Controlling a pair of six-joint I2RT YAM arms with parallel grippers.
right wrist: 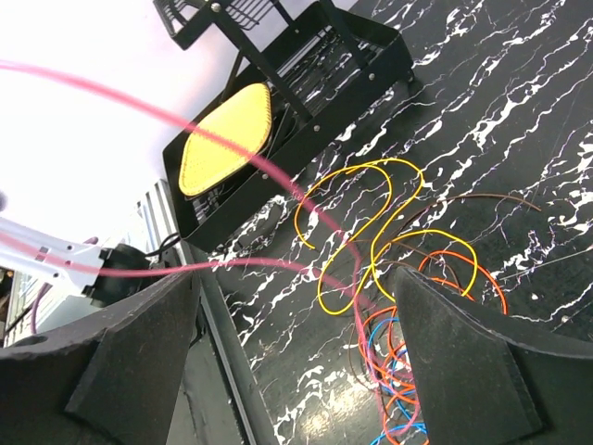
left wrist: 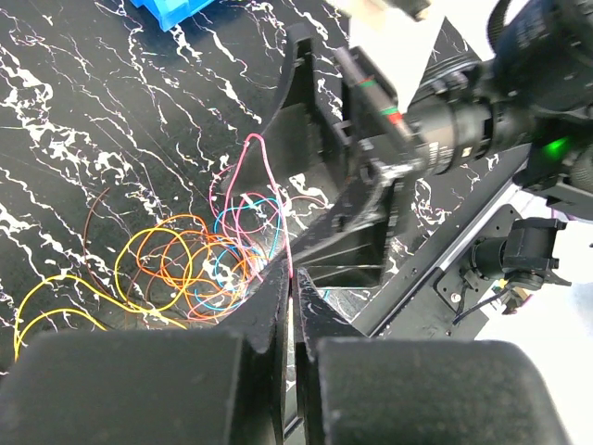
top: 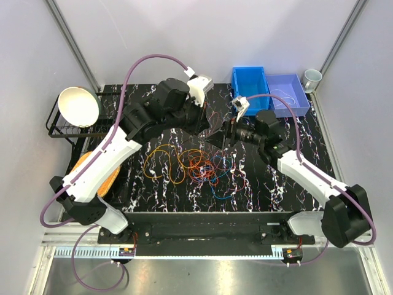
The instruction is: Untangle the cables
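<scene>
While left tool [left wrist: 289, 280] pinches pink cable [left wrist: 278, 215] | right tool [right wrist: 292, 278] — agape — straddles it

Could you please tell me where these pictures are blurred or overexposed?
Top external view: evenly lit and sharp, the cables readable. Left wrist view: its own fingers are dark and soft, the lower right corner washed out. Right wrist view: the pink cable near the lens is blurred, and the upper left is blown out white.
</scene>
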